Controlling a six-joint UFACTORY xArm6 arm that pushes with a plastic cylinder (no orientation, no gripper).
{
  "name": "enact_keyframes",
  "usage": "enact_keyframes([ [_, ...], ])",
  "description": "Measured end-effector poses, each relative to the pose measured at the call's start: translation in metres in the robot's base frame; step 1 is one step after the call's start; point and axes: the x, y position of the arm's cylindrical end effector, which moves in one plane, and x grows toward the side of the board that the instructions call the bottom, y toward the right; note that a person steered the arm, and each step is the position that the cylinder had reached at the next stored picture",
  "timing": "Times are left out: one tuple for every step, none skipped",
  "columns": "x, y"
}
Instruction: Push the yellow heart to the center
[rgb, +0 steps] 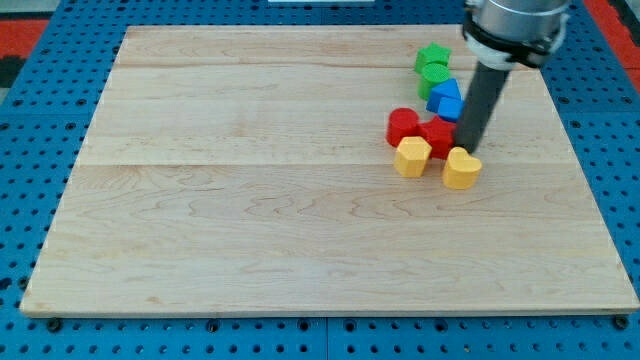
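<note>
The yellow heart (461, 168) lies on the wooden board (250, 200), right of the middle. My tip (467, 149) stands just above the heart's top edge in the view, touching or nearly touching it. A yellow hexagon block (412, 156) lies to the heart's left. Between them, slightly higher, is a red star-like block (438, 135), with a red cylinder (403, 125) to its left.
A blue block (446, 99) sits above the red blocks, next to the rod. Two green blocks (433, 57) (436, 77) lie above it near the board's top right. Blue pegboard (40, 100) surrounds the board.
</note>
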Motion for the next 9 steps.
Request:
enact_keyframes([
  [-0.014,-0.007],
  [0.008,0.036],
  [0.017,0.055],
  [0.028,0.09],
  [0.052,0.057],
  [0.054,0.023],
  [0.05,-0.029],
  [0.045,-0.06],
  [0.046,-0.06],
])
